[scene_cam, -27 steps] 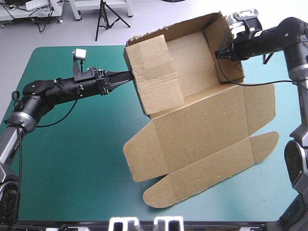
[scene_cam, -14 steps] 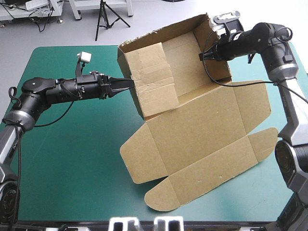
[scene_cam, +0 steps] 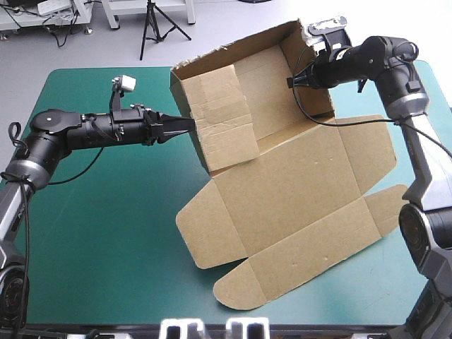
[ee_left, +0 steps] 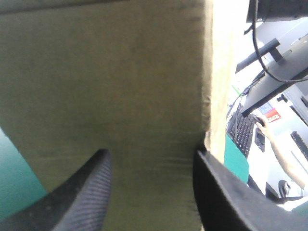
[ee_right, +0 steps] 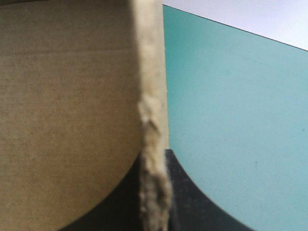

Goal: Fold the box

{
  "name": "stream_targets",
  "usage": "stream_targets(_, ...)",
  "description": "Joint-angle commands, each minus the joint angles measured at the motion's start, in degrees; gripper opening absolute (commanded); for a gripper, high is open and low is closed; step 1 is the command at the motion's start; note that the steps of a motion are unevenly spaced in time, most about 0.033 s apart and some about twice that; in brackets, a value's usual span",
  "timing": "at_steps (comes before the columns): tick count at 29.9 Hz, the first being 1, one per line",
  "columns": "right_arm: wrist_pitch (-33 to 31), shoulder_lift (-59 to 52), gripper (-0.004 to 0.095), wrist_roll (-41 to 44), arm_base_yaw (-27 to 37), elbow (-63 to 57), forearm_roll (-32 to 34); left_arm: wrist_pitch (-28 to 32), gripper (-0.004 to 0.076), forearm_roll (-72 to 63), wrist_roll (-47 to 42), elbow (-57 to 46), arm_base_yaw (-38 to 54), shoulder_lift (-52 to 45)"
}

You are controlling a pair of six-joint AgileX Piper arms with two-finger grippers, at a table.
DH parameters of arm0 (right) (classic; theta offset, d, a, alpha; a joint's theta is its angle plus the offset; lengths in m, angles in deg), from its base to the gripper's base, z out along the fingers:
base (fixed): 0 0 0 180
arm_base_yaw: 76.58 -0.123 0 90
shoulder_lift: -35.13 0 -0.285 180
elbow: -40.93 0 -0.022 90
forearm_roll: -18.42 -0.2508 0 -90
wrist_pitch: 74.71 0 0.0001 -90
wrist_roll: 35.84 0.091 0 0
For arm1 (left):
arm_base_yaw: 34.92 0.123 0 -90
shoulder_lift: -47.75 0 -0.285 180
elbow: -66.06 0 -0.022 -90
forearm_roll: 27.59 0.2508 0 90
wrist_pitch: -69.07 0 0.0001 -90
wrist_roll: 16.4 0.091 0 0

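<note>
1. Your table [scene_cam: 99, 233] carries a teal-green cover [scene_cam: 85, 282], evenly lit.
2. Beyond its far edge you see pale grey floor [scene_cam: 219, 32].
3. A black tripod [scene_cam: 150, 21] stands there, beside white furniture legs [scene_cam: 113, 18].
4. The left wrist view shows you a black keyboard [ee_left: 243, 132].

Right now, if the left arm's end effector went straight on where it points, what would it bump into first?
The box's raised side wall: the left end effector points squarely at its outer face, apparently touching or almost touching it.

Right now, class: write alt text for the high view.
A brown box, far walls raised and lid flat, lies on a teal-green table. The right gripper pinches its right wall; the left gripper is at its left wall.
</note>
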Motion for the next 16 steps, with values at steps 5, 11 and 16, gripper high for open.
stream_targets(5,5.5,-3.0,-0.0017,1.6,-0.5,1.7,-3.9,-2.9,0.038,-4.9,-0.3,2.0,-0.4,-2.4)
stream_targets(11,5.8,-3.0,-0.0017,1.6,-0.5,1.7,-3.7,-4.9,0.038,-6.9,-0.4,2.1,-0.4,-2.4)
stream_targets(16,5.9,-3.0,-0.0017,1.6,-0.5,1.7,-4.0,-7.0,0.0386,-9.1,0.2,2.1,-0.4,-2.4)
